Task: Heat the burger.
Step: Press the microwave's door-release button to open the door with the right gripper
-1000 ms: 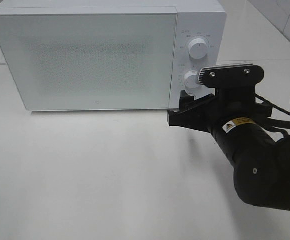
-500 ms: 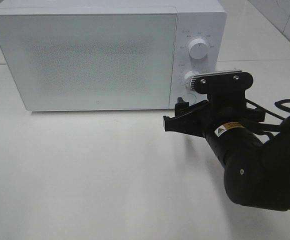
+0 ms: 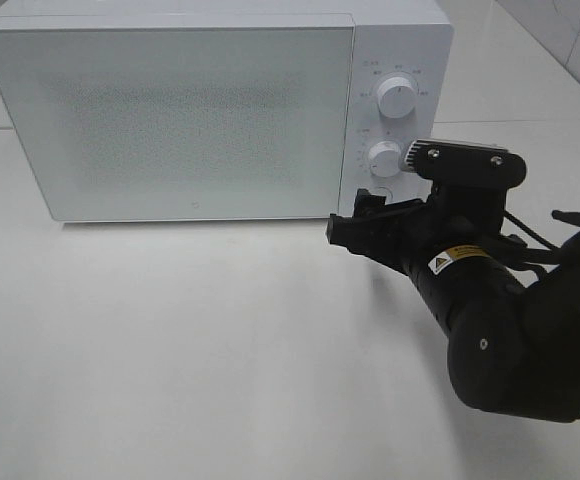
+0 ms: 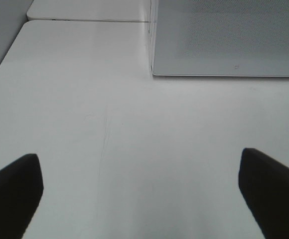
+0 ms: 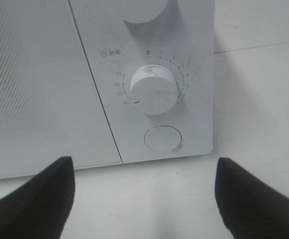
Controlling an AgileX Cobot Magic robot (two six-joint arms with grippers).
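Right gripper jaws apart, empty, facing microwave control panel, near lower dial and round button; door shut; left gripper jaws apart, empty, over table; burger's place cannot be told.

Dark fingers of the left end effector wide apart above white table, near microwave.

Shut white microwave on a white table — two dials.
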